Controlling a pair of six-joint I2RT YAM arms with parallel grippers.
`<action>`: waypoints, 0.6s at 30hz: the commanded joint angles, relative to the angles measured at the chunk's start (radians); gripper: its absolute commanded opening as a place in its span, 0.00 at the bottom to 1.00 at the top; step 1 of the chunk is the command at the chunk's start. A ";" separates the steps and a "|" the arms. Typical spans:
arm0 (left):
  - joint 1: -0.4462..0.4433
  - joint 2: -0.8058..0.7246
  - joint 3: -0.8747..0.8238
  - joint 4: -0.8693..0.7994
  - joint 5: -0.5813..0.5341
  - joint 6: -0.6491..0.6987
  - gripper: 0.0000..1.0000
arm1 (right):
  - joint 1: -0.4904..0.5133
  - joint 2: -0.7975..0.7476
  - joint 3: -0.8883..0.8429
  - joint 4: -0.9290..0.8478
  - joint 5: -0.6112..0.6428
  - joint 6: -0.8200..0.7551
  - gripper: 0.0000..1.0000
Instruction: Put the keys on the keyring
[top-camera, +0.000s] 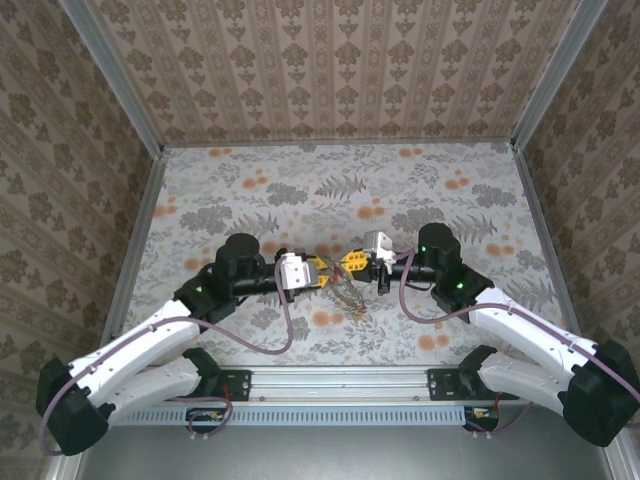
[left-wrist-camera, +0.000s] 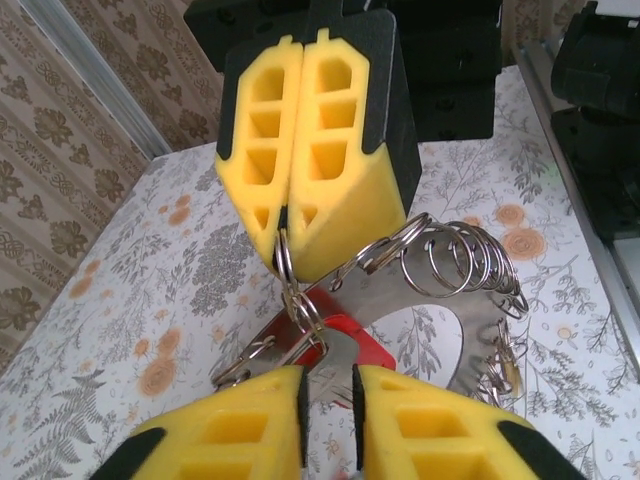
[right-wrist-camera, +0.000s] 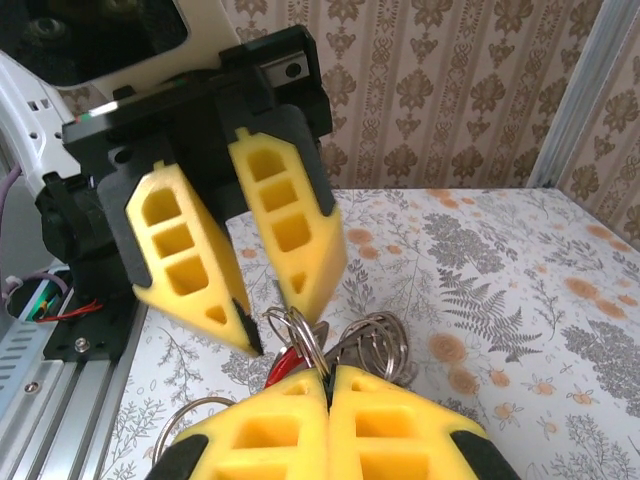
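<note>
My two grippers meet nose to nose over the middle of the flowered table. The left gripper (top-camera: 327, 272) (left-wrist-camera: 330, 388) is opening around the metal blade of a key with a red tag head (left-wrist-camera: 374, 349) (right-wrist-camera: 283, 362). The right gripper (top-camera: 341, 266) (right-wrist-camera: 328, 378) (left-wrist-camera: 283, 248) is shut on a small split ring (left-wrist-camera: 284, 266) (right-wrist-camera: 308, 335) that links down to the key's hole. The keyring (top-camera: 348, 296) (left-wrist-camera: 470, 262) (right-wrist-camera: 385, 345), a curved metal piece strung with several wire rings, hangs beside and below both grippers, its low end well above the table.
Patterned walls (top-camera: 330, 70) close the table in on three sides. An aluminium rail (top-camera: 340, 380) (right-wrist-camera: 60, 400) carrying both arm bases runs along the near edge. The far half of the tabletop (top-camera: 340, 190) lies beyond the grippers.
</note>
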 joint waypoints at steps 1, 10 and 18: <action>-0.001 0.015 -0.004 0.025 -0.007 0.001 0.26 | -0.003 -0.012 0.003 0.084 0.001 0.029 0.00; -0.001 0.020 0.037 0.110 -0.009 -0.030 0.27 | -0.001 0.006 -0.004 0.102 0.004 0.044 0.00; -0.015 0.037 0.040 0.152 0.019 -0.053 0.27 | 0.003 0.012 -0.015 0.136 0.016 0.069 0.00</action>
